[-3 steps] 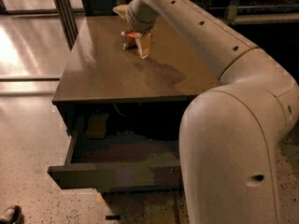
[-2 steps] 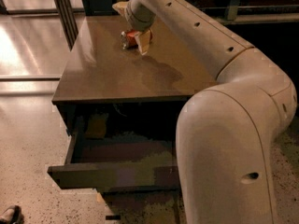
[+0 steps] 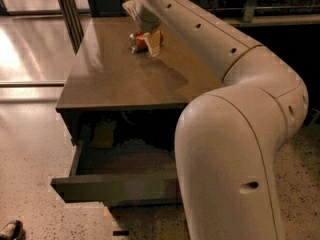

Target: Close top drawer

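The top drawer (image 3: 115,188) stands pulled out from under the brown cabinet top (image 3: 125,79), its dark flat front panel toward me and its inside in shadow. A tan object (image 3: 103,135) lies in the drawer's back left corner. My arm reaches over the cabinet top to its far side. The gripper (image 3: 150,41) hangs there, far from the drawer, right by a small red object (image 3: 138,41) on the top. The arm's large white elbow covers the drawer's right end.
A dark metal post (image 3: 70,14) stands at the cabinet's far left corner. Shiny speckled floor (image 3: 30,134) spreads to the left and in front. Railings and dark shelving (image 3: 270,9) run behind at the right. A dark object (image 3: 10,230) sits at the bottom left edge.
The gripper and forearm have drifted slightly toward the far side of the cabinet top. The drawer stays pulled out as before.
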Motion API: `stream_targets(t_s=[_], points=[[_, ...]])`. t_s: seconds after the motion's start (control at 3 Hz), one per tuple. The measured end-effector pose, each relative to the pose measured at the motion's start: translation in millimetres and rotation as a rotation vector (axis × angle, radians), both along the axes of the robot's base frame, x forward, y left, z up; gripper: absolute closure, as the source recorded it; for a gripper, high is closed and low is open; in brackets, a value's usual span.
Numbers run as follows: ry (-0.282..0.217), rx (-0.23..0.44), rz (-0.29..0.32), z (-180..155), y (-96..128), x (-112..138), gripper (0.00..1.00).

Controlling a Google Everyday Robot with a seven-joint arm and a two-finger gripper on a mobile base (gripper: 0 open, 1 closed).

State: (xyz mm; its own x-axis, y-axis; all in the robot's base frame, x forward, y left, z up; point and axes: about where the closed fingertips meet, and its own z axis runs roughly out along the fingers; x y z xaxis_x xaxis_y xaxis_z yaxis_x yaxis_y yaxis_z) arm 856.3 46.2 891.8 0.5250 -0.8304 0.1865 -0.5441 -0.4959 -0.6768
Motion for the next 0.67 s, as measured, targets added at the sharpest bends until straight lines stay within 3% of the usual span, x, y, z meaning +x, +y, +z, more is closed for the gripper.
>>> stream_targets(t_s=[0.67], points=[[0.009, -0.036, -0.140, 3.5, -10.3, 8.2, 0.00]])
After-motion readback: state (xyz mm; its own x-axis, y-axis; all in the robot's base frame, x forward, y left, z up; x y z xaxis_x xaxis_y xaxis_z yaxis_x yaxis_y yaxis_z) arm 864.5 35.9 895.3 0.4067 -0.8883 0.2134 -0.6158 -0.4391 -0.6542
